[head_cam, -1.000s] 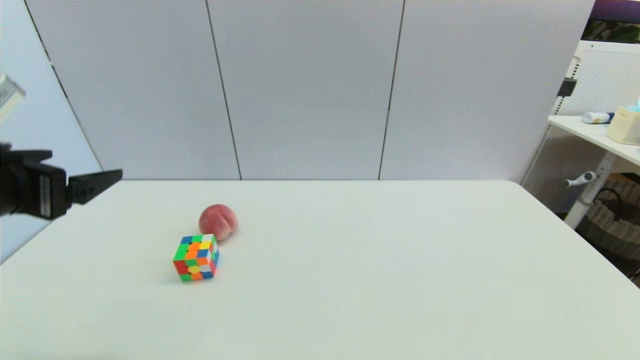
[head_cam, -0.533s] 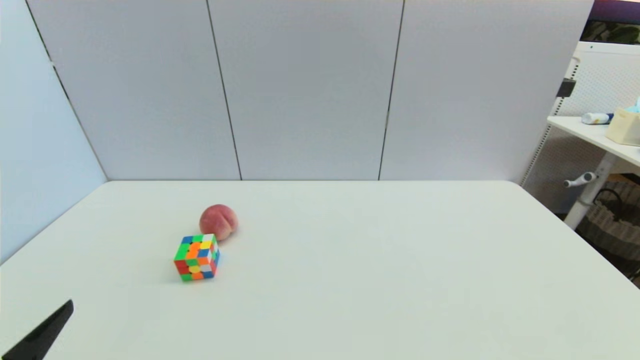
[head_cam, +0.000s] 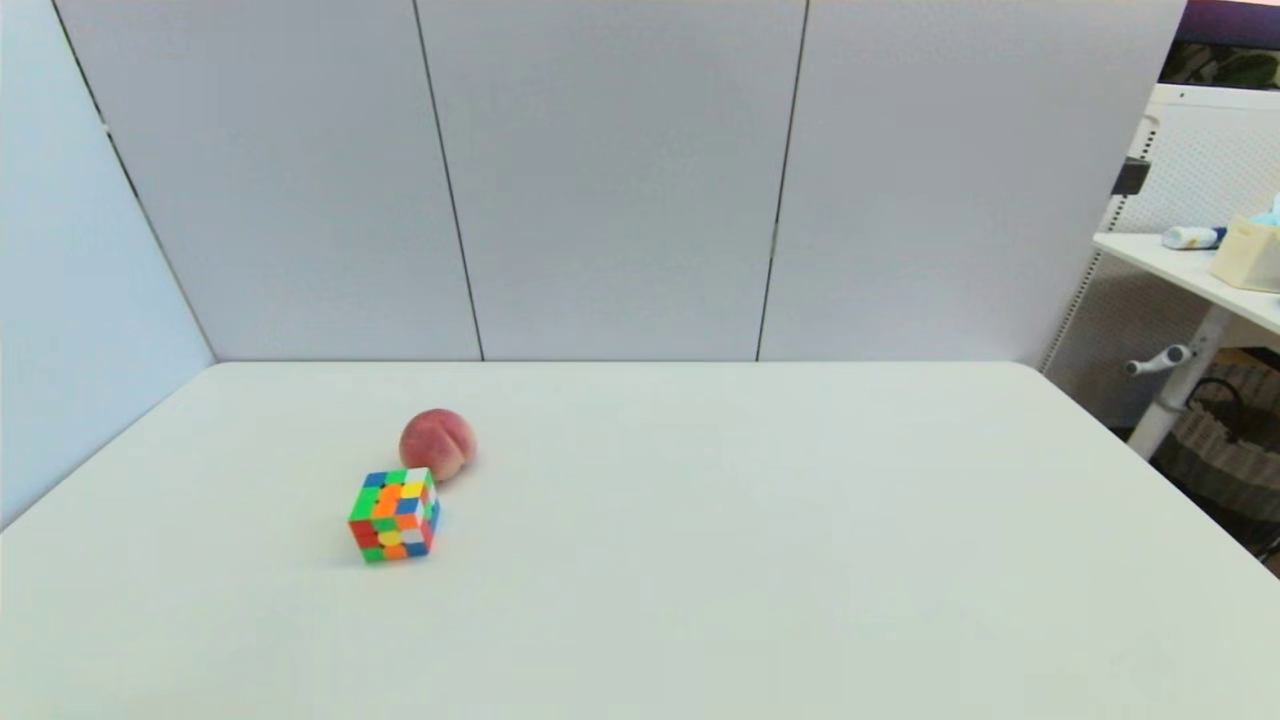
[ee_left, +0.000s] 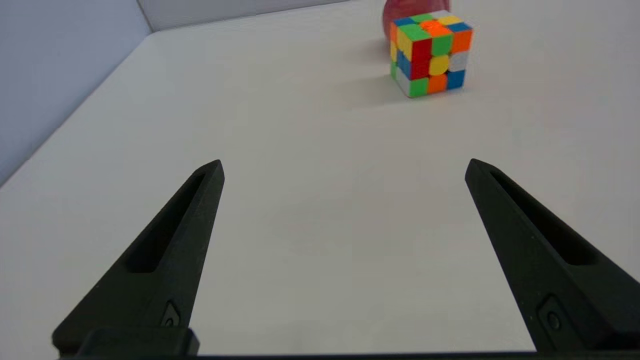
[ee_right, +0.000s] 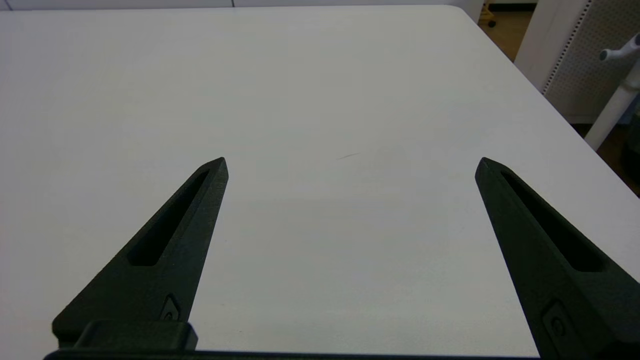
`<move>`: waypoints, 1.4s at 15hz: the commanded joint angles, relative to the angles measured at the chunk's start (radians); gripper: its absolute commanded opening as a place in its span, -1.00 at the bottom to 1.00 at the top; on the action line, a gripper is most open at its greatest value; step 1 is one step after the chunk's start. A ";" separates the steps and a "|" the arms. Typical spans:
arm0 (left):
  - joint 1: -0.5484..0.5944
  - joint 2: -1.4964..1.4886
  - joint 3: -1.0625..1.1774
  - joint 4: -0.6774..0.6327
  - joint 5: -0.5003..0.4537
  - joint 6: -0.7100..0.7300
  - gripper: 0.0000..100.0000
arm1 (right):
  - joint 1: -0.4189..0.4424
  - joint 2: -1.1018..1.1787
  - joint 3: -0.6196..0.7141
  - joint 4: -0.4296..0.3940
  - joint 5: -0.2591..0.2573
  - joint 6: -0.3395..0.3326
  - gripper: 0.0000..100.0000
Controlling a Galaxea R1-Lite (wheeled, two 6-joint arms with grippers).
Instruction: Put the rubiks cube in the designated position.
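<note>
Two items lay on the tabletop (head_cam: pixel 700 560): I saw the rubiks cube (head_cam: pixel 393 515) upright, just beside the peach (head_cam: pixel 437 443). The left end effector (ee_left: pixel 344 167) and right end effector (ee_right: pixel 351 165) both hovered spread wide, holding nothing.

We see a pink-red peach (head_cam: pixel 437 442) resting on the white tabletop (head_cam: pixel 760 520), grey wall panels (head_cam: pixel 610 180) standing behind it.
</note>
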 commanded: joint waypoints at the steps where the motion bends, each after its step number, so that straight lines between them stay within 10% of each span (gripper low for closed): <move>1: 0.005 -0.070 0.011 -0.012 -0.017 0.033 1.00 | 0.000 0.001 0.000 0.000 0.000 0.000 1.00; 21: 0.005 -0.071 0.012 -0.003 -0.003 -0.063 1.00 | 0.000 0.001 0.000 0.000 0.000 0.000 1.00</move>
